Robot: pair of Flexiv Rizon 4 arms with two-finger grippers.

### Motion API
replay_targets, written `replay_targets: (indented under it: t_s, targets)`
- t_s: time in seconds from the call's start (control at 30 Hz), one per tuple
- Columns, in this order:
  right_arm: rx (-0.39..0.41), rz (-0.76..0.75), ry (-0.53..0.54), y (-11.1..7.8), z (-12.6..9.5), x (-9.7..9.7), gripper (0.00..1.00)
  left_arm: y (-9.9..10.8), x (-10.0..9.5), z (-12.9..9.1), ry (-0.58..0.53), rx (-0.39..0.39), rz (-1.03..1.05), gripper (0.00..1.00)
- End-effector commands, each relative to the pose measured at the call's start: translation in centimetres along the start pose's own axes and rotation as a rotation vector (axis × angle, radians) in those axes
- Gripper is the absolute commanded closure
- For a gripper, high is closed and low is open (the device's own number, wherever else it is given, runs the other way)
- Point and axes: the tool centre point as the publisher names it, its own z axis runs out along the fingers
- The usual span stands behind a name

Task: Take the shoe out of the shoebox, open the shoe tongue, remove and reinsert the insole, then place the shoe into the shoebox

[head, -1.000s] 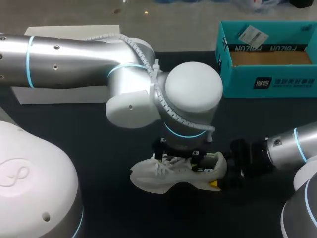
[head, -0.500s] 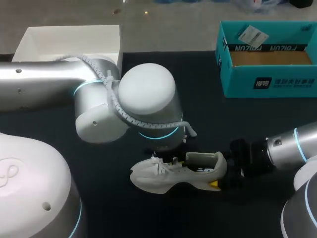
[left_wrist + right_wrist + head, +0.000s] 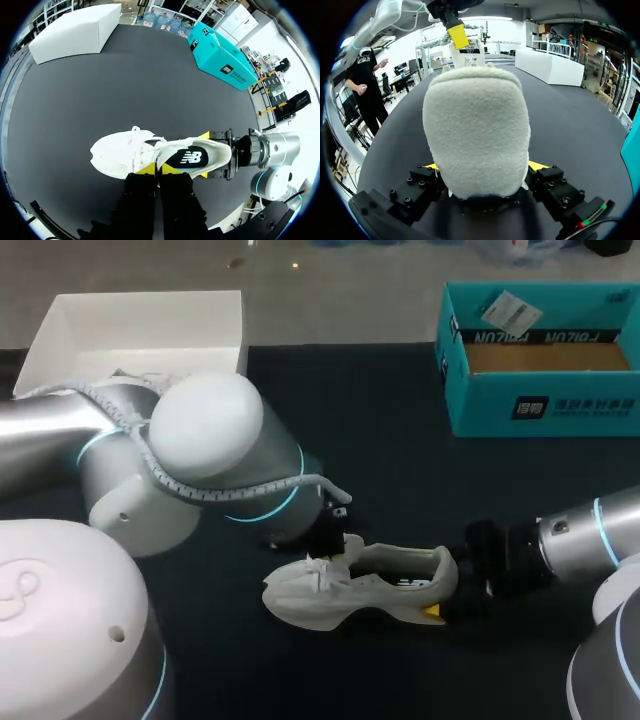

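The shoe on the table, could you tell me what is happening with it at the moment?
The white shoe lies on the dark table, outside the teal shoebox, which stands open at the far right. The right gripper is shut on its heel, steadying it. The left gripper pinches the shoe tongue from above, so opening the tongue looks under way.
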Motion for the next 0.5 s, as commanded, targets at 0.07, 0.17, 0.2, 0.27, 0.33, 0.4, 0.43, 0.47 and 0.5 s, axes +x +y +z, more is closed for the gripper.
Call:
replay_targets:
  t_s: [0.07, 0.17, 0.2, 0.27, 0.33, 0.4, 0.43, 0.47, 0.5]
  targets:
    - [0.002, 0.000, 0.000, 0.1, -0.1, 0.1, 1.00, 0.6, -4.1, -2.0, 0.224, 0.026, -0.049, 1.00]
    - [0.002, 0.000, 0.000, 0.1, -0.1, 0.1, 1.00, 0.8, -5.4, -2.2, 0.201, 0.039, -0.093, 1.00]
    - [0.002, 0.000, 0.000, 0.1, -0.1, 0.1, 1.00, 0.8, -5.9, -2.2, 0.192, 0.042, -0.104, 1.00]
    - [0.002, 0.000, 0.000, 0.1, -0.1, 0.1, 1.00, 0.9, -6.7, -2.0, 0.163, 0.039, -0.126, 1.00]
    - [0.002, 0.000, 0.000, 0.1, -0.1, 0.1, 1.00, 1.0, -7.5, -1.6, 0.129, 0.027, -0.138, 1.00]
    - [0.002, 0.000, 0.000, 0.1, -0.1, 0.1, 1.00, 1.1, -8.4, -0.8, 0.088, 0.002, -0.152, 1.00]
    - [0.002, 0.000, 0.000, 0.1, -0.1, 0.1, 1.00, 1.1, -8.7, -0.5, 0.092, -0.008, -0.157, 1.00]
    - [0.002, 0.000, 0.000, 0.1, -0.1, 0.1, 1.00, 1.2, -9.0, -0.1, 0.079, -0.023, -0.156, 1.00]
    - [0.002, 0.000, 0.000, 0.1, -0.1, 0.1, 1.00, 1.2, -9.4, 0.4, 0.051, -0.039, -0.161, 1.00]
